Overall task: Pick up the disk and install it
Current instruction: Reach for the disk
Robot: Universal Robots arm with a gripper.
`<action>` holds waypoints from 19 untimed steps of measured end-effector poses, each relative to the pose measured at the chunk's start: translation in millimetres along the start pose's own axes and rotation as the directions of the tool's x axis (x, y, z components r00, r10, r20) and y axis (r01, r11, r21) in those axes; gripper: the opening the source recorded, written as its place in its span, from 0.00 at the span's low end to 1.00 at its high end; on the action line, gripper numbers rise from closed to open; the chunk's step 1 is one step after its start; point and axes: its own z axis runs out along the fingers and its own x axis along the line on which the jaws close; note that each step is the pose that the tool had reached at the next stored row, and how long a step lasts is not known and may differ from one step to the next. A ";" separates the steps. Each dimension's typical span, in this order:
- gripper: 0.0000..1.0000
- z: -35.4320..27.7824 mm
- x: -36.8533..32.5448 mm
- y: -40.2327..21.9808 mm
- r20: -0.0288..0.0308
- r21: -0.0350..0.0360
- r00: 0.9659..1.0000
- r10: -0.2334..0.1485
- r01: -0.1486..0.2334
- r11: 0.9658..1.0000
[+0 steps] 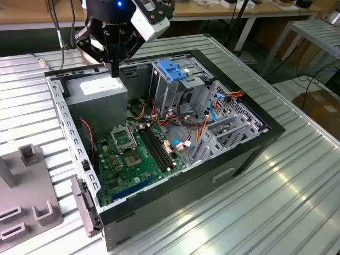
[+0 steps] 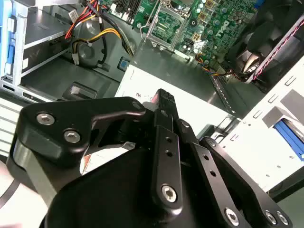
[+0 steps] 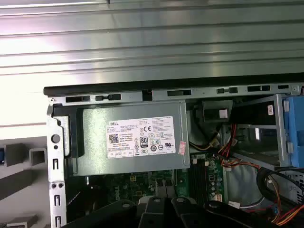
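Exterior view: fingers (image 1: 114, 67) closed together, gripping nothing, hanging just above grey power supply (image 1: 100, 95) inside open computer case (image 1: 249, 159) on ribbed worktop (image 1: 297, 186). Second wrist view: disk (image 2: 289, 136), blue rail showing, lies outside case wall, apart from fingers.

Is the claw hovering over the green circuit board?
No: the claw hangs over the grey metal box with a white label, beside the green circuit board.

Wrist (image 1: 112, 18) upright, black gripper (image 1: 114, 69) pointing straight down; fingertips (image 2: 164, 102) pressed together
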 end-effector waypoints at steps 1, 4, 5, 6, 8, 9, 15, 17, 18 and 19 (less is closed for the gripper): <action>0.10 -0.1 0.6 0.0 0.000 0.000 1.000 0.000 0.000 1.000; 0.10 -0.1 1.8 -0.1 0.000 0.000 1.000 0.000 0.000 1.000; 0.10 0.0 2.1 -0.1 0.000 0.000 1.000 0.000 0.000 1.000; 0.10 -0.1 2.3 -0.2 0.000 0.000 1.000 0.000 0.000 1.000; 0.10 -0.1 2.9 -0.2 0.000 0.000 1.000 0.000 0.000 1.000; 0.10 -0.1 3.3 -0.2 0.000 0.000 1.000 0.000 0.000 1.000; 0.10 -0.2 5.4 -0.4 0.000 0.000 1.000 0.000 0.000 1.000; 0.10 -0.2 5.9 -0.4 0.000 0.000 1.000 0.000 0.000 1.000; 0.10 -0.2 6.1 -0.4 0.000 0.000 1.000 0.000 0.000 1.000; 0.10 -0.2 6.4 -0.5 0.000 0.000 1.000 0.000 0.000 1.000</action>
